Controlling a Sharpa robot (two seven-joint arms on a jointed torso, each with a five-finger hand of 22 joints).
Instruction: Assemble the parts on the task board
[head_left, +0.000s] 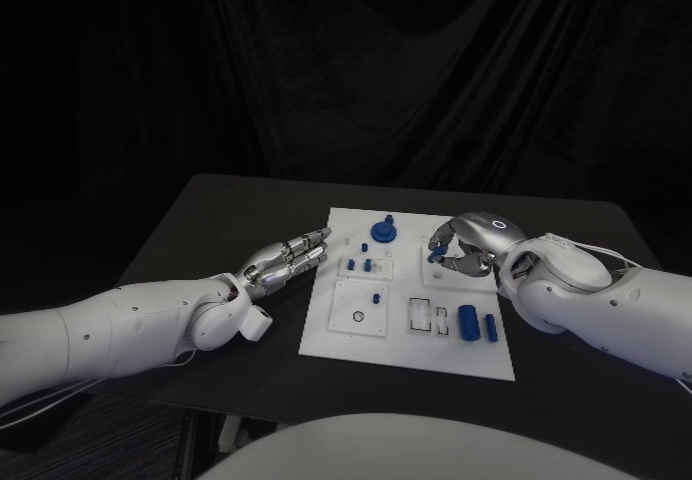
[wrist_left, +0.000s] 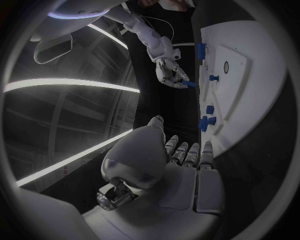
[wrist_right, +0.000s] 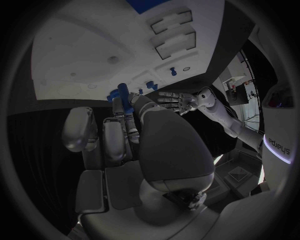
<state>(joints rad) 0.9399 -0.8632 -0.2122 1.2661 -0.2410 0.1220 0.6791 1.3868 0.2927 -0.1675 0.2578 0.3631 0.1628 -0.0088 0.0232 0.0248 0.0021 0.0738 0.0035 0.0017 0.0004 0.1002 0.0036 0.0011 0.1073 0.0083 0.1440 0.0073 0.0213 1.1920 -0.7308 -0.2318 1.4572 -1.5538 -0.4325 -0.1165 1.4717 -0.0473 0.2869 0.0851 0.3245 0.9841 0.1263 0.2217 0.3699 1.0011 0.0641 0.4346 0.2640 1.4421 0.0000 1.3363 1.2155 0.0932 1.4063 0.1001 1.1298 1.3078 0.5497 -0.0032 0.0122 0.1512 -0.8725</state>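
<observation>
The white task board (head_left: 411, 345) lies in the middle of the black table. My right hand (head_left: 464, 246) hovers over its far right part and pinches a small blue peg (wrist_right: 124, 95) between its fingertips; the left wrist view shows that peg (wrist_left: 189, 84) sticking out of the hand. My left hand (head_left: 290, 256) hovers at the board's left edge with its fingers stretched out, holding nothing. A blue knob (head_left: 384, 230) stands at the board's far edge. Two small blue pieces (head_left: 359, 266) sit near the middle, and two blue cylinders (head_left: 470, 320) lie at the near right.
A dark ring (head_left: 358, 318) sits in a raised square plate on the board's near left. Two rectangular slots (head_left: 421, 313) lie beside the cylinders. Bare black table (head_left: 216, 220) surrounds the board, and a dark curtain hangs behind.
</observation>
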